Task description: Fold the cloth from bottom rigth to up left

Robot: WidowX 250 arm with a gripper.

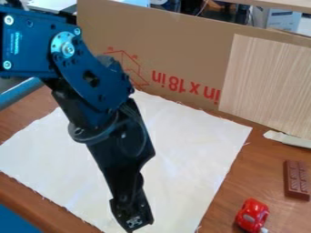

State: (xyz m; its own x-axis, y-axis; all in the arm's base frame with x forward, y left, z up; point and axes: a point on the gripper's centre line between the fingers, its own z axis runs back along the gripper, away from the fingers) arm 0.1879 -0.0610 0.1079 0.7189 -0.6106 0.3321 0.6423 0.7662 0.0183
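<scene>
White cloth lies spread on the brown wooden counter in the camera view, unfolded, with frayed edges and loose threads along its border. It occupies the left and middle of the work surface and is set diagonally: one corner points right, one reaches the left edge of the view, and the far corner lies partly behind the arm. The near part of the cloth runs to the bottom edge of the view. The black robot arm enters from the upper left and slants down across the cloth. The hand points downward at the lower middle of the view, above the near portion of the cloth. Its degree of opening cannot be determined from this angle, nor can it be determined whether it has hold of the cloth. A cardboard sheet with red print stands upright behind the cloth; a light wood-grain panel leans against its right part. At the foot of the panel lies a white strip. Right of the cloth, a brown chocolate bar rests on the counter, with a red toy nearer the cloth's right edge. A blue object occupies the lower left corner.
</scene>
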